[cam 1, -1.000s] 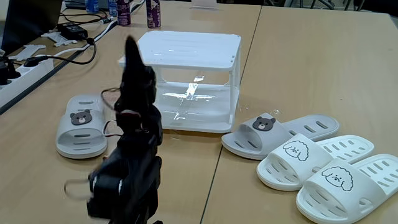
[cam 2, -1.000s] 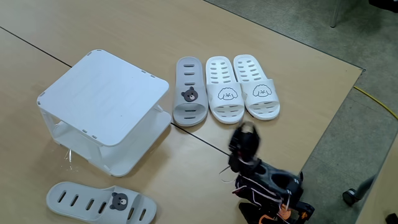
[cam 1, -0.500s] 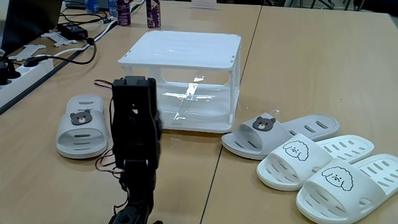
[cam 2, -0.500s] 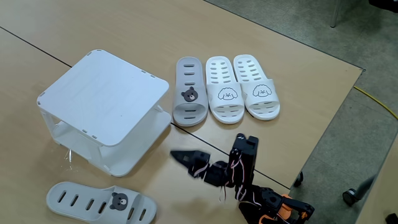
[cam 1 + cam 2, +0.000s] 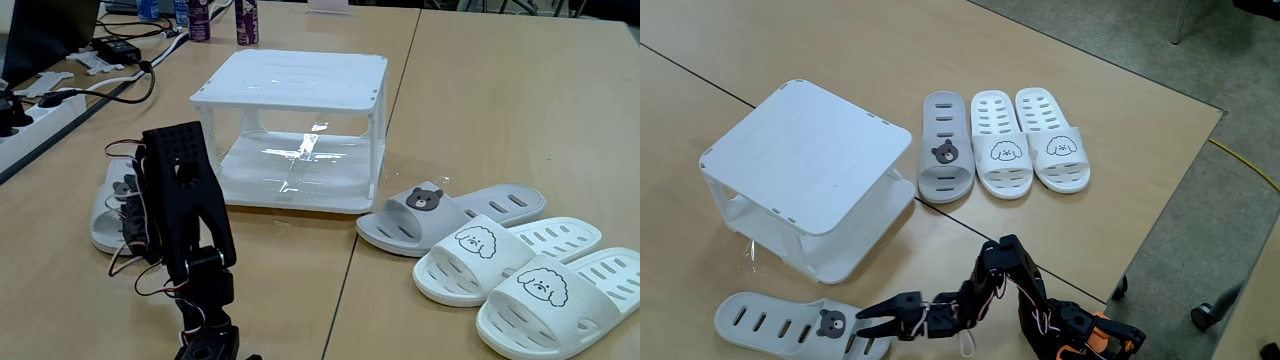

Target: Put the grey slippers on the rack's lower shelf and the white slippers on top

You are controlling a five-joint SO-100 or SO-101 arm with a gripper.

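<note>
The white rack (image 5: pixel 300 75) (image 5: pixel 805 150) stands with its slatted top and its lower shelf (image 5: pixel 300 170) both bare. One grey slipper (image 5: pixel 790 322) (image 5: pixel 103 228) lies apart from the others, beside the rack. My gripper (image 5: pixel 862 325) is open, its fingertips at that slipper's bear-face end. In a fixed view my arm (image 5: pixel 180 190) covers most of that slipper. The other grey slipper (image 5: pixel 945 145) (image 5: pixel 420 215) lies on the rack's other side. Next to it are the two white slippers (image 5: pixel 1002 143) (image 5: pixel 1052 138) (image 5: pixel 500 255) (image 5: pixel 560 295).
A power strip and cables (image 5: pixel 60 95) lie at the left of a fixed view, with bottles (image 5: pixel 245 20) behind the rack. The table edge (image 5: pixel 1160 210) runs close behind the white slippers, with floor beyond. A table seam (image 5: pixel 350 270) passes beside the rack.
My arm has unfolded from over its base and swung down toward the lone grey slipper. The gripper now reaches that slipper's bear-face end. Slippers and rack have not moved.
</note>
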